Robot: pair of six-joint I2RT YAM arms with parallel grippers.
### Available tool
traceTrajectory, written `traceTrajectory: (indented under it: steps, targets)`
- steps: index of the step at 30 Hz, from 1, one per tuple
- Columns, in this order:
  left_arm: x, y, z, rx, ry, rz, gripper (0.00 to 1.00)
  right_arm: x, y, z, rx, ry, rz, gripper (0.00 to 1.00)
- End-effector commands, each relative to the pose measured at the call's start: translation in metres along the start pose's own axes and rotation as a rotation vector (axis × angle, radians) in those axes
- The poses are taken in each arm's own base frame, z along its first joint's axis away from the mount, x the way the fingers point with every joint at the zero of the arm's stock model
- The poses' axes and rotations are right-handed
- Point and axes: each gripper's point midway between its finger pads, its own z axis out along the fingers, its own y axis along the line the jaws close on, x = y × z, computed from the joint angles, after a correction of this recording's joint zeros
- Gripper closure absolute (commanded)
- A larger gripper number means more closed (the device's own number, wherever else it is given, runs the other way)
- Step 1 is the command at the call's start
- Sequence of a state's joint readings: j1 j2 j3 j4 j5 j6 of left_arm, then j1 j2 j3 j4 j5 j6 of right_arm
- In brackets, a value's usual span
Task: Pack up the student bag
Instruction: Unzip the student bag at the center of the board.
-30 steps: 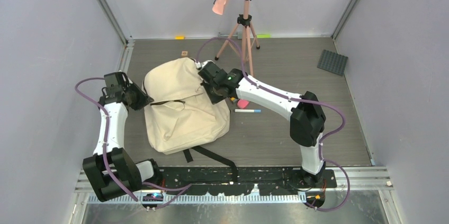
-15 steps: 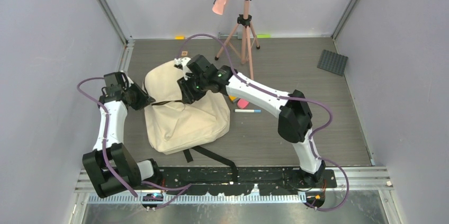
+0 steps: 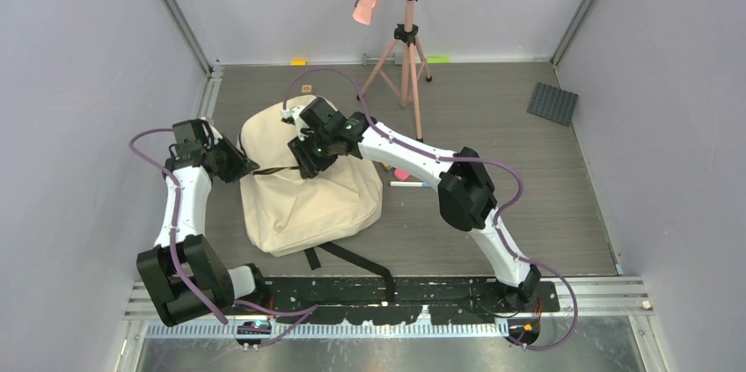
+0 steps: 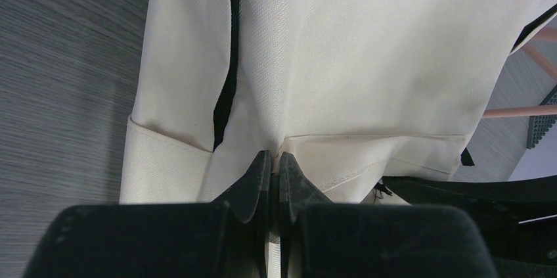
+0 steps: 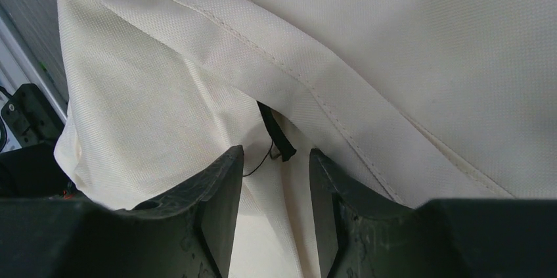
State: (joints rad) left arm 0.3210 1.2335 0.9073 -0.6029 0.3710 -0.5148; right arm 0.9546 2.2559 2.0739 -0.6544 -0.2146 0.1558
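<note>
The student bag (image 3: 299,200), a big cream canvas backpack with black straps, lies flat on the grey floor in the top view. My left gripper (image 3: 244,164) is at the bag's left edge, shut on a pinch of its canvas (image 4: 276,150) beside the black zip line (image 4: 226,74). My right gripper (image 3: 303,165) hovers over the middle of the bag near its flap seam, jaws open, nothing between them. A short black zip pull (image 5: 276,137) with a loose thread lies on the cream cloth (image 5: 164,94) just ahead of the right fingertips (image 5: 233,160).
A pink tripod (image 3: 400,47) stands behind the bag. To the bag's right lie a pink eraser (image 3: 401,174) and a white-blue pen (image 3: 410,184). A dark studded plate (image 3: 552,103) sits at the far right. A black strap (image 3: 356,259) trails toward the arm bases.
My right arm has swung left from the bag's right edge to over its middle, and its jaws have opened. The left gripper has kept its pinch and place.
</note>
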Motion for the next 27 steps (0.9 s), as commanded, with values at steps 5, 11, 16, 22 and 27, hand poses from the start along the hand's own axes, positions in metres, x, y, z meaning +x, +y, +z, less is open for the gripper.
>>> traceTrajectory:
  steps: [5, 11, 16, 22, 27]
  targets:
    - [0.007, -0.015, -0.004, 0.074, 0.050, 0.010, 1.00, -0.027, 0.004, 0.003, 0.026, -0.051, -0.067, 0.56]
    - [0.006, -0.015, -0.003, 0.075, 0.048, 0.009, 1.00, -0.020, 0.002, 0.010, 0.059, -0.019, -0.075, 0.68]
    - [0.002, -0.013, -0.003, 0.060, 0.032, 0.013, 1.00, -0.019, -0.014, 0.000, 0.170, -0.025, -0.058, 0.99]
    - [-0.002, -0.008, 0.000, 0.041, 0.016, 0.005, 1.00, -0.013, -0.038, -0.036, 0.342, -0.063, 0.031, 0.99]
    - [-0.006, 0.000, 0.000, 0.017, 0.006, -0.007, 1.00, -0.002, -0.053, -0.070, 0.425, -0.093, 0.101, 0.99]
